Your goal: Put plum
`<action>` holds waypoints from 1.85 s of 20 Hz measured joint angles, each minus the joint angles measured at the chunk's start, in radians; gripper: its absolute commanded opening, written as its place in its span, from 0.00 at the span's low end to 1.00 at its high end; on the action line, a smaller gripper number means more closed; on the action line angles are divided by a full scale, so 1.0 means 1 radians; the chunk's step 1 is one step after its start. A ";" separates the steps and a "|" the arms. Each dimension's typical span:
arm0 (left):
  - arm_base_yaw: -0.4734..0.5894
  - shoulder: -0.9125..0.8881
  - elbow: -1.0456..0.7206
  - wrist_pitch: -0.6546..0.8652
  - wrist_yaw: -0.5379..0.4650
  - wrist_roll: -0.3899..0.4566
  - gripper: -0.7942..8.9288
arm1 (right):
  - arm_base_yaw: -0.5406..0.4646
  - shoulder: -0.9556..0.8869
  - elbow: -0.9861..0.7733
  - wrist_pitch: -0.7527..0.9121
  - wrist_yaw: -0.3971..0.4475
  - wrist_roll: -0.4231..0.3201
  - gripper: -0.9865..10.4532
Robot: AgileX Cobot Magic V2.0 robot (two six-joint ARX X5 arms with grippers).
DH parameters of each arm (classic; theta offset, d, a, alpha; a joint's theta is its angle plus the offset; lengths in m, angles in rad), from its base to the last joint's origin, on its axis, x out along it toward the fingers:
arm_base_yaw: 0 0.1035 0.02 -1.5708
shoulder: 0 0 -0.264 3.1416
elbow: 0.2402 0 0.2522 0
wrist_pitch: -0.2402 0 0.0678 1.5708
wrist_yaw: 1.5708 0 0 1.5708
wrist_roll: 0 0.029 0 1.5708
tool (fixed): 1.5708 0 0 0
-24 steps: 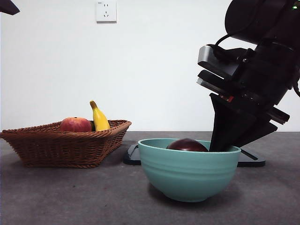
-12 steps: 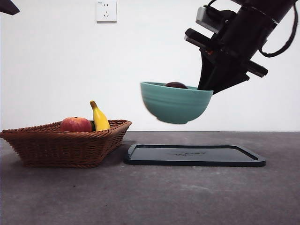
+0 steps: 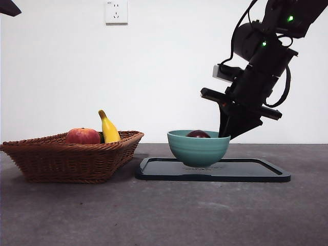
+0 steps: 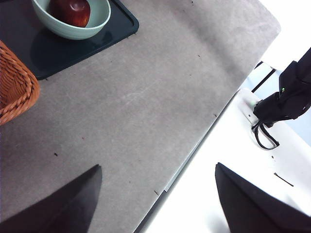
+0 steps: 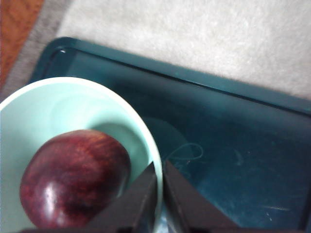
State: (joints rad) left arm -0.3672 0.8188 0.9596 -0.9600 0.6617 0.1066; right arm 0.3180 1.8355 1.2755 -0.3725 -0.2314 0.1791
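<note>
— Item one, the plum (image 3: 198, 134): where does it lie?
— Inside the teal bowl (image 3: 198, 149), right of centre in the front view; only its dark top clears the rim. The right pincer (image 5: 159, 171) is clamped on that bowl's rim, one jaw inside and one outside, so the plum (image 5: 75, 178) sits just beside the inner jaw (the wall of the bowl stands between the two jaws).
— The bowl's footing?
— None yet; it is held just above the black tray (image 3: 256, 171), which rests on the grey desk (image 3: 164, 215).
— Other entries?
— Wicker basket (image 3: 72, 159), lower left, well apart from the bowl, holding a red-orange fruit (image 3: 82, 136) and a yellow banana (image 3: 108, 128). Wall socket (image 3: 116, 11), top of frame.
— The left pincer (image 4: 155, 194)?
— Jaws spread wide, above the desk's edge, far from the bowl.
</note>
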 measured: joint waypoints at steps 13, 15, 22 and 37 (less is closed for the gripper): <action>0.000 -0.001 0.000 0.000 0.000 0.000 0.47 | -0.006 0.022 0.004 -0.007 0.022 -0.003 0.28; 0.000 -0.001 0.000 0.000 0.000 0.000 0.47 | -0.006 -0.026 0.004 -0.014 0.026 -0.003 0.28; 0.000 -0.001 0.000 0.000 0.000 0.000 0.47 | -0.010 -0.437 0.009 -0.212 0.018 -0.050 0.28; 0.000 -0.001 0.000 0.000 0.000 0.000 0.47 | 0.079 -1.072 -0.345 -0.443 -0.163 -0.095 0.28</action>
State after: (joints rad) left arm -0.3672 0.8181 0.9596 -0.9596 0.6617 0.1066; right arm 0.3969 0.7631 0.9306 -0.8154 -0.3939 0.0837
